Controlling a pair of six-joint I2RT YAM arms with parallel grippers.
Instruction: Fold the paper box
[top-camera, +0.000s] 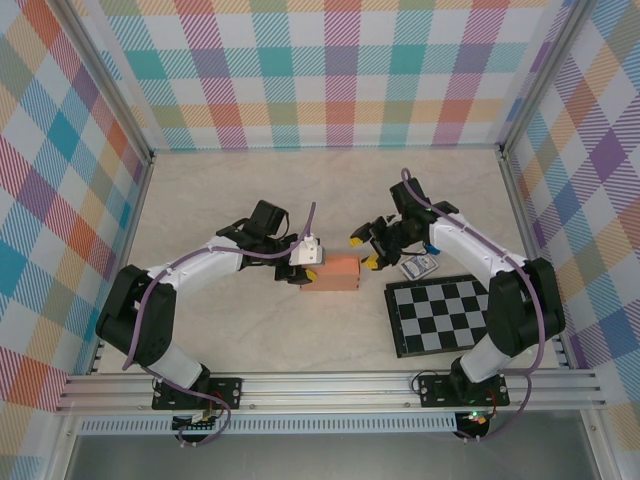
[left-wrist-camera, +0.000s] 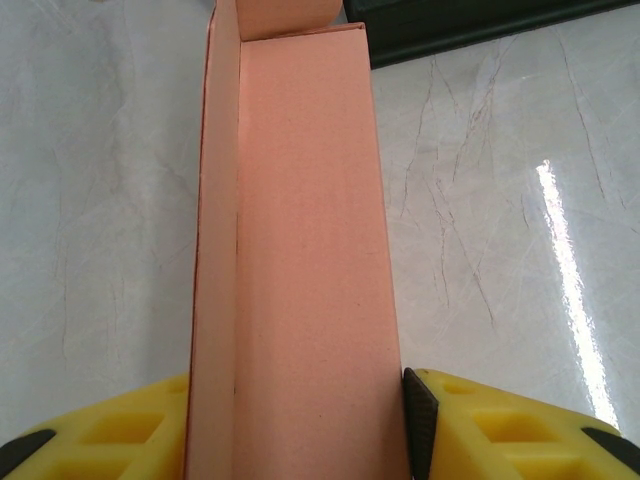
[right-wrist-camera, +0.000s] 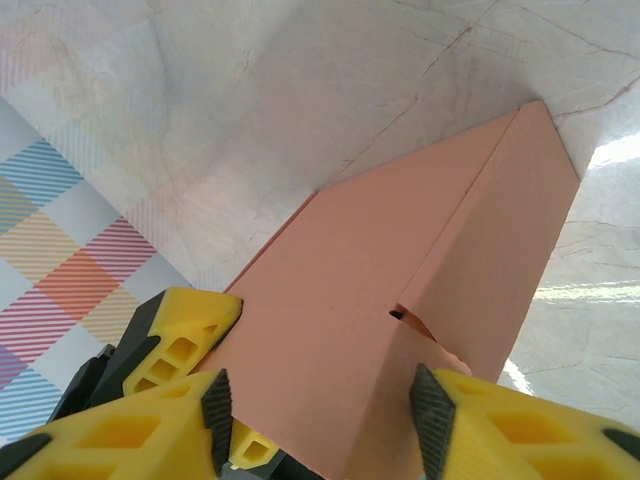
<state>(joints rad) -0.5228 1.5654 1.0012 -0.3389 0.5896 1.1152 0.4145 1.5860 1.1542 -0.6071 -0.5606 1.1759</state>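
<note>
The paper box (top-camera: 332, 272) is a salmon-orange rectangular box lying at the middle of the table. My left gripper (top-camera: 308, 270) is shut on its left end. In the left wrist view the box (left-wrist-camera: 305, 230) runs away from the camera, and both yellow fingers (left-wrist-camera: 480, 425) press on its sides. My right gripper (top-camera: 365, 252) is at the box's right end. In the right wrist view it (right-wrist-camera: 323, 420) stands open astride the box (right-wrist-camera: 400, 260). Its right pad (right-wrist-camera: 430, 420) is by a partly tucked flap (right-wrist-camera: 425, 335), and its left pad stands a little off the card.
A black-and-white checkered board (top-camera: 440, 315) lies to the right of the box. A small grey-blue object (top-camera: 420, 267) sits just behind it, close to my right arm. Plaid walls and metal rails close in the table on three sides.
</note>
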